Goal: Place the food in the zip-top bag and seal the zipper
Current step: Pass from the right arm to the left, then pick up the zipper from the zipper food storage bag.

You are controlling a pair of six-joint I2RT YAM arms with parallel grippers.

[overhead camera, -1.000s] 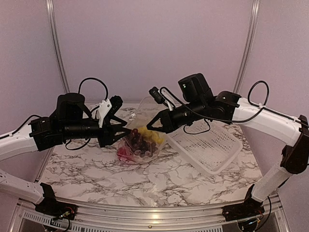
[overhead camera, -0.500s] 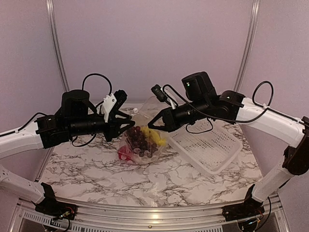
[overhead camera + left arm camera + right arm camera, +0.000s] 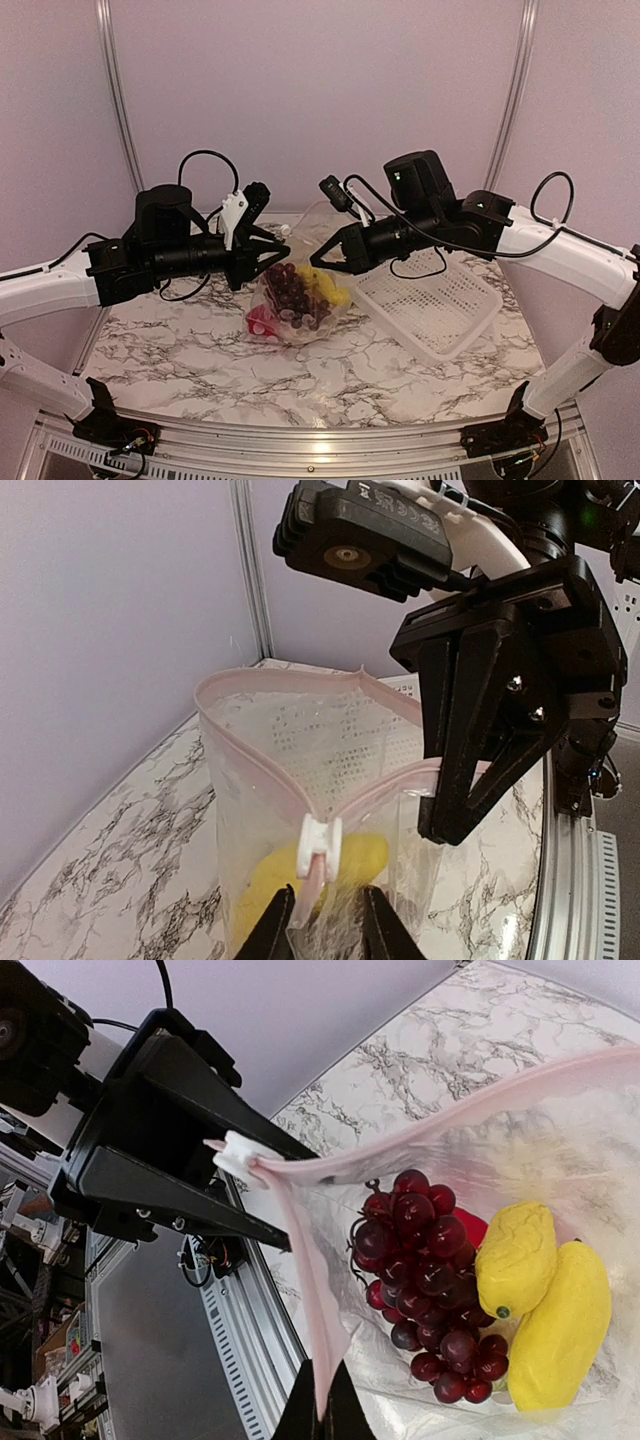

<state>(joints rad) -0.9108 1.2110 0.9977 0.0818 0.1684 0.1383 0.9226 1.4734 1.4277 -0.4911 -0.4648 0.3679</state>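
Clear crinkly plastic bag (image 3: 590, 1140), mouth edged by a pale pink zipper strip (image 3: 420, 1140); white slider clip (image 3: 318, 842). Inside: dark purple-red grape bunch (image 3: 425, 1280), yellow lumpy piece (image 3: 515, 1255), second yellow piece (image 3: 565, 1325), red piece (image 3: 472, 1228). White lattice plastic basket (image 3: 440, 300). Table (image 3: 330, 380) white marble, grey-black veining. Lilac walls (image 3: 320, 100).

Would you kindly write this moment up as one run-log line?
left gripper: closing on bag by slider | right gripper: shut on zipper | bag: mouth open | inside: grapes, yellow pieces | seal: not done
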